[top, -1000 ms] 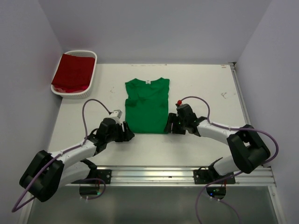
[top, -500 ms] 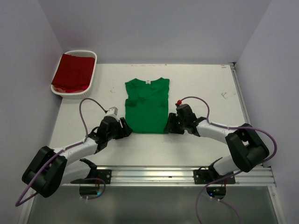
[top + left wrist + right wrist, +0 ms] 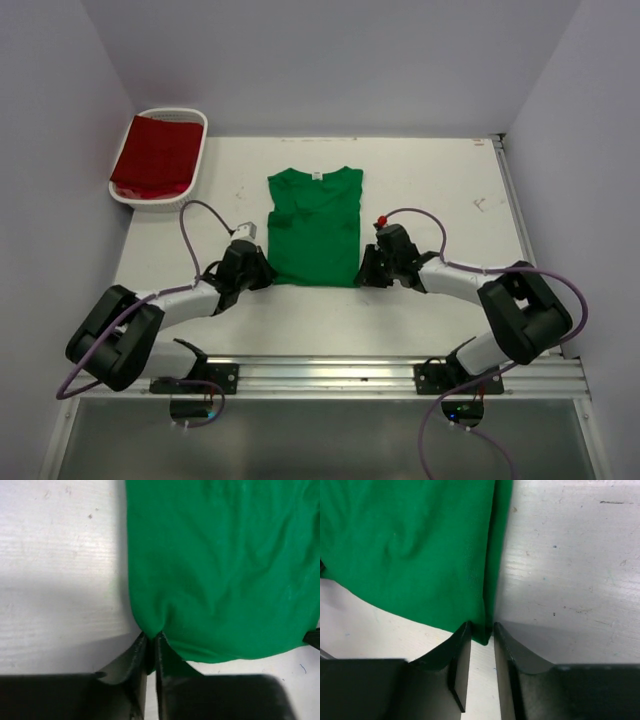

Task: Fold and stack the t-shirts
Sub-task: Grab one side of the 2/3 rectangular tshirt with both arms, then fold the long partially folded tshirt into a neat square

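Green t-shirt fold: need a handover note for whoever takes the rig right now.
Left gripper: shut on the near-left hem corner of the green t-shirt.
Right gripper: nearly shut, fingers closing on the near-right hem corner.
Green t-shirt lies flat on the table, collar at the far end.
Dark red t-shirt is in the white basket, far left.
Done: green one spread out.
Left: clamp the right corner, fold the hem towards the collar, then fold the red one and stack.
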`<action>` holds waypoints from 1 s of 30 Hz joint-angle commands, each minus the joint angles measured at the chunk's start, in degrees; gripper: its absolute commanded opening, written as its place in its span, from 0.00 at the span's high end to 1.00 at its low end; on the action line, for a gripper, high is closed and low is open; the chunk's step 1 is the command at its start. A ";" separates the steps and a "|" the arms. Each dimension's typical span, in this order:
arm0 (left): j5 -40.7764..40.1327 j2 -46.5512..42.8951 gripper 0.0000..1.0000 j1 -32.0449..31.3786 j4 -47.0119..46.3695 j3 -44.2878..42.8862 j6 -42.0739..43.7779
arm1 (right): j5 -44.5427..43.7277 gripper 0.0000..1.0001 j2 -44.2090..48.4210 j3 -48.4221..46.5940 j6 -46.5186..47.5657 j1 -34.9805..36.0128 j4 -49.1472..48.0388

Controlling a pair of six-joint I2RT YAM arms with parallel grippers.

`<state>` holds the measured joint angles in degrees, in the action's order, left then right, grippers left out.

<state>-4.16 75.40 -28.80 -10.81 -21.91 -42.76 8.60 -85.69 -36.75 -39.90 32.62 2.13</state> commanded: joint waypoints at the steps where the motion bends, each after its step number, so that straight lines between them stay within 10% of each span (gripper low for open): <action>1: 1.61 5.63 0.92 0.32 2.73 0.99 1.01 | -0.43 0.84 -0.27 1.07 0.00 0.34 0.33; 4: 3.81 8.27 1.00 0.32 1.14 1.61 0.93 | -1.13 1.00 0.87 1.60 0.17 0.34 0.85; 13: 7.67 1.34 1.00 -0.21 2.19 4.60 2.77 | -2.53 1.00 8.41 2.48 1.31 1.57 5.68; 30: 16.64 -32.58 1.00 -2.49 35.40 -2.95 1.37 | -5.00 1.00 37.06 -0.51 -0.88 11.32 27.74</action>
<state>10.66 46.52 -31.00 15.22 -19.62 -41.39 4.99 -53.21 -34.50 -39.51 42.15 23.88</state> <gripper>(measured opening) 0.019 0.011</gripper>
